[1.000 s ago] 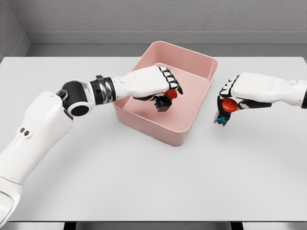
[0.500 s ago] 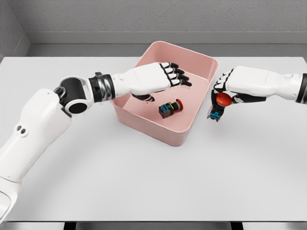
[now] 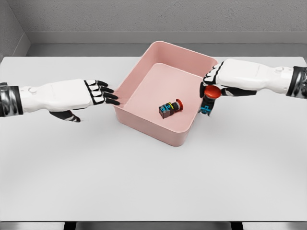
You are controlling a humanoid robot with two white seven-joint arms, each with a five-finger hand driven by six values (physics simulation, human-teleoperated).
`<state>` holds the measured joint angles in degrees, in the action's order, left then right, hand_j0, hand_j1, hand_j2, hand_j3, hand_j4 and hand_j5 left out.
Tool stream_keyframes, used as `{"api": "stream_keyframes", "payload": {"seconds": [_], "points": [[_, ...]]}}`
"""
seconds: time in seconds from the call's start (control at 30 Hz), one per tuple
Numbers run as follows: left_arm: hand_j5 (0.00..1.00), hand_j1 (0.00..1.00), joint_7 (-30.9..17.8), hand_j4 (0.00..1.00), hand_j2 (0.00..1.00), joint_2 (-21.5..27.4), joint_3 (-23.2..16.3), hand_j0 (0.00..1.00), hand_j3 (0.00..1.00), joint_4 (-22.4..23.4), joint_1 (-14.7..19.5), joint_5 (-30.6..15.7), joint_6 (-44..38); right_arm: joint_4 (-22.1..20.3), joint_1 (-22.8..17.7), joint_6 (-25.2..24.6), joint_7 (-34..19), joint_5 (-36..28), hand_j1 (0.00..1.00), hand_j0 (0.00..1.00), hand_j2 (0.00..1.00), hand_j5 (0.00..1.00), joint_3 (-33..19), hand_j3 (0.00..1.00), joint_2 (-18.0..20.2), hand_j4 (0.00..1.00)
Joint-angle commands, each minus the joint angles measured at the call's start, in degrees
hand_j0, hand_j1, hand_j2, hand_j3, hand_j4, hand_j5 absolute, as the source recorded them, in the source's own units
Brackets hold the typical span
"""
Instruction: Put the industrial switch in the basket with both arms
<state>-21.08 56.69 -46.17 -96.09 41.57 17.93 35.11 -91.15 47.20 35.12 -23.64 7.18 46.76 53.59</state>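
Left of the pink basket (image 3: 193,125), the left hand (image 3: 76,96) hovers over the white table (image 3: 144,182) with fingers stretched flat and empty, its fingertips close to the basket's left wall. Inside the basket, one industrial switch (image 3: 170,108) lies on its side on the floor. At the basket's right rim, the right hand (image 3: 225,82) pinches a second red-capped switch (image 3: 209,97), which hangs just outside the wall.

Likely simulated lab bench: bare white table (image 3: 144,182), plain grey wall (image 3: 144,14), no furnishings.
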Motion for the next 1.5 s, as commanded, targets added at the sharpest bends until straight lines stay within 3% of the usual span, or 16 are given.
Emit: {"api": "stream_keyframes", "payload": {"seconds": [0.0,0.93,1.37,1.4,1.43,1.47], "points": [[1.0,1.0,0.0,1.0,1.0,1.0,0.0,1.0,1.0,-0.1,-0.2,-0.5,-0.1,0.0,0.1,-0.1,0.0,-0.4,0.39,0.39,0.39,0.39,0.1,0.39,-0.9,0.39],[1.0,1.0,0.3,1.0,1.0,0.7,0.0,1.0,1.0,-0.8,-1.5,-0.1,-0.1,3.8,3.1,-0.1,-3.3,-0.4,0.37,0.37,0.37,0.37,0.6,0.37,-8.0,0.37],[1.0,1.0,0.3,1.0,1.0,0.8,0.2,1.0,1.0,-0.8,-1.5,-0.3,-0.1,10.5,7.3,-0.1,-4.4,-0.2,0.39,0.39,0.39,0.39,2.7,0.39,-13.9,0.39],[1.0,1.0,0.3,1.0,1.0,0.8,0.1,1.0,1.0,-0.8,-1.6,-0.3,-0.1,10.5,7.4,-0.1,-4.7,-0.1,0.47,0.47,0.47,0.47,2.7,0.47,-14.3,0.47],[1.0,1.0,0.3,1.0,1.0,0.8,0.1,1.0,1.0,-0.8,-1.6,-0.3,-0.1,10.5,7.3,-0.1,-4.3,-0.1,0.69,0.69,0.69,0.69,2.7,0.69,-14.5,0.69],[1.0,1.0,0.3,1.0,1.0,0.9,0.1,1.0,1.0,-0.8,-1.6,-0.3,-0.1,10.5,7.3,-0.1,-3.9,-0.1,1.0,1.0,1.0,1.0,2.7,1.0,-14.6,1.0]]}}
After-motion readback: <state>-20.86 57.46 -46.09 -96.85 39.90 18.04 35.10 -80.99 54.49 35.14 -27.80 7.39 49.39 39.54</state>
